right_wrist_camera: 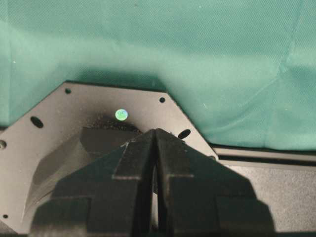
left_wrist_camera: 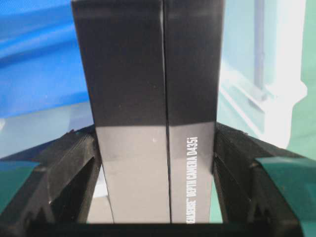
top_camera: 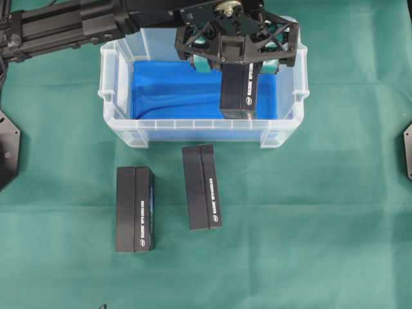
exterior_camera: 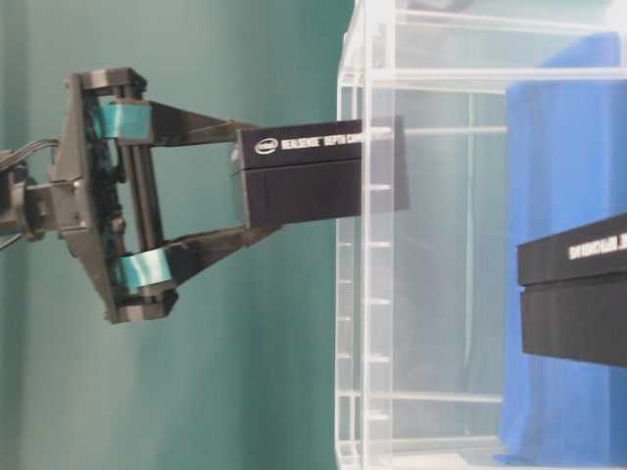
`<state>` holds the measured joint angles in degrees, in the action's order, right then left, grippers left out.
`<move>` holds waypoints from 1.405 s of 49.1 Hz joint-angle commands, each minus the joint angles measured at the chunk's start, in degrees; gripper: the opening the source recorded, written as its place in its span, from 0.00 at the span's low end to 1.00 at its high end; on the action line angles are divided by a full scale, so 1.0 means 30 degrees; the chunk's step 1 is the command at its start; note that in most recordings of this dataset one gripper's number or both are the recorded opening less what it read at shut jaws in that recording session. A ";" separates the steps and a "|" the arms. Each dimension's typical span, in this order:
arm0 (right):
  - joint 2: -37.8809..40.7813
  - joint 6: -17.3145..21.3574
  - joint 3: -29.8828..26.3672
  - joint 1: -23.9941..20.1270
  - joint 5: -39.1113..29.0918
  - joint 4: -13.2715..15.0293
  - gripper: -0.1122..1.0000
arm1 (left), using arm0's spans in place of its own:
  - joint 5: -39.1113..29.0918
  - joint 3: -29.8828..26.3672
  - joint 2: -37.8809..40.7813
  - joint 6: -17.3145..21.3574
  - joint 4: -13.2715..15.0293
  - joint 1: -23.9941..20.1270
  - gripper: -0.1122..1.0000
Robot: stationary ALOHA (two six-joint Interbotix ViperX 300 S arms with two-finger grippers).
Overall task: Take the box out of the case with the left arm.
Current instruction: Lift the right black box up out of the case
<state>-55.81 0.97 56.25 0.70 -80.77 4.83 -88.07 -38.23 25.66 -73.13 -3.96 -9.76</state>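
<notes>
My left gripper hangs over the right half of the case, a clear plastic bin lined with blue cloth. It is shut on a black box with white lettering, teal-padded fingers pressing both long sides. In the table-level view the box sticks out of the gripper, its far end still inside the case wall. The left wrist view shows the box clamped between both fingers. My right gripper is shut and holds nothing.
Two more black boxes lie on the green cloth in front of the case, one at the left and one nearer the middle. A black base plate lies under the right gripper. Black mounts sit at both table sides.
</notes>
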 commanded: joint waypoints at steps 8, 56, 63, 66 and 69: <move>0.0059 0.0029 -0.0498 0.0029 0.0000 0.0000 0.09 | -0.0117 -0.0762 -0.1494 0.0000 0.0029 0.0234 0.65; 0.0059 0.0029 -0.0498 0.0029 0.0000 0.0000 0.09 | -0.0293 -0.0703 -0.2490 -0.0205 -0.0059 0.0674 0.65; 0.0088 0.0029 -0.0498 0.0029 0.0000 0.0000 0.09 | -0.0293 -0.0703 -0.2520 -0.0205 -0.0059 0.0703 0.65; 0.0059 0.0029 -0.0498 0.0029 0.0000 0.0000 0.09 | -0.0322 -0.0674 -0.2520 -0.0205 -0.0059 0.0703 0.65; 0.0088 0.0029 -0.0498 0.0029 0.0000 0.0000 0.09 | -0.0293 -0.0703 -0.2520 -0.0205 -0.0059 0.0703 0.65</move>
<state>-55.81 0.97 56.25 0.79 -80.77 4.83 -89.21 -38.76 21.27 -73.74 -3.96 -7.73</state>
